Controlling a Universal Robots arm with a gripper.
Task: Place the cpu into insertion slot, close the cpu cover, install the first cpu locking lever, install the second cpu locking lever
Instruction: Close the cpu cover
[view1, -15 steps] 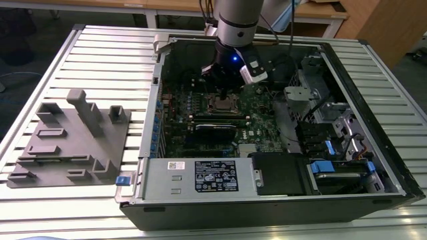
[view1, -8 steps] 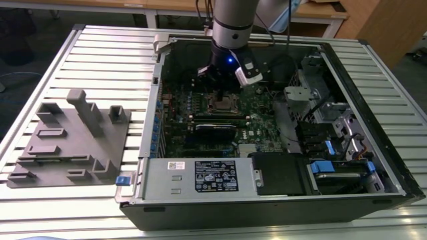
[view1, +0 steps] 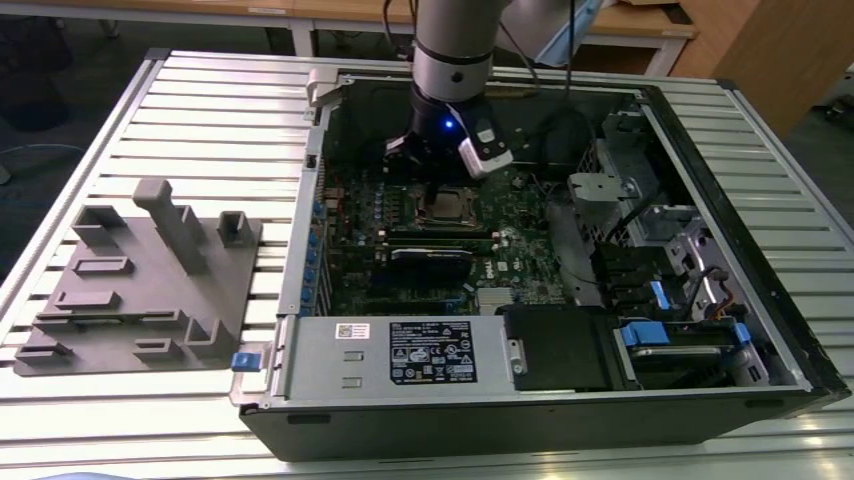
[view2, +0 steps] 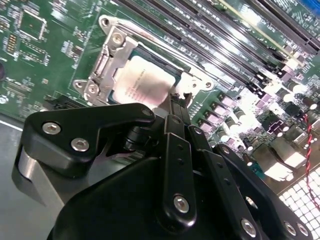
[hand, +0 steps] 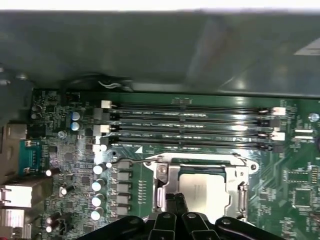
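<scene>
**Gripper (view2: 179, 100) poised at the slot's edge**

Arm (view1: 451, 70) is seen coming down steeply into the opened computer case (view1: 310, 362), with the black gripper aimed at the board below. Its jaws are drawn close together, with no gap seen between the tips; whether anything thin is pinched cannot be told. The tips are held right at the rim of the slot (view2: 91, 88). The chip (view2: 142, 82), flat, square and dull silver-grey, is seated in that slot. The cover (hand: 235, 175), a thin shiny metal frame, is laid flat around it. A thin bent wire lever (hand: 127, 160) is stretched beside the frame. The glossy green motherboard (hand: 295, 175) is ruled by long black memory slots (hand: 190, 125).
</scene>
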